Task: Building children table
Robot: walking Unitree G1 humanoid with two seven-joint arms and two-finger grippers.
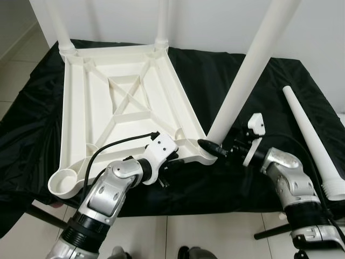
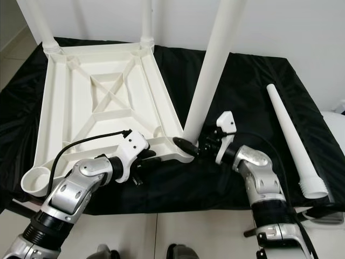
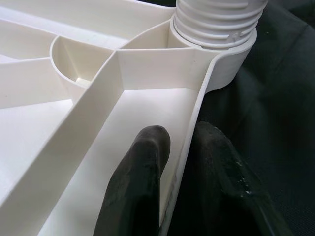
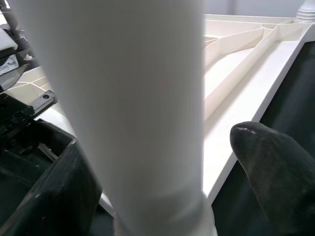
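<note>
A white plastic table top lies upside down on a black cloth. Two white legs stand in its far corners. A third leg rises tilted from the near right corner, its threaded end in the socket. My right gripper straddles this leg's base; one finger touches it and the other finger stands a little off. My left gripper is shut on the table top's near rim, one finger on each side of the wall.
A fourth white leg lies loose on the cloth at the right, thick end toward me. The near left corner socket holds nothing. The cloth-covered surface ends just below my arms, with tiled floor beneath.
</note>
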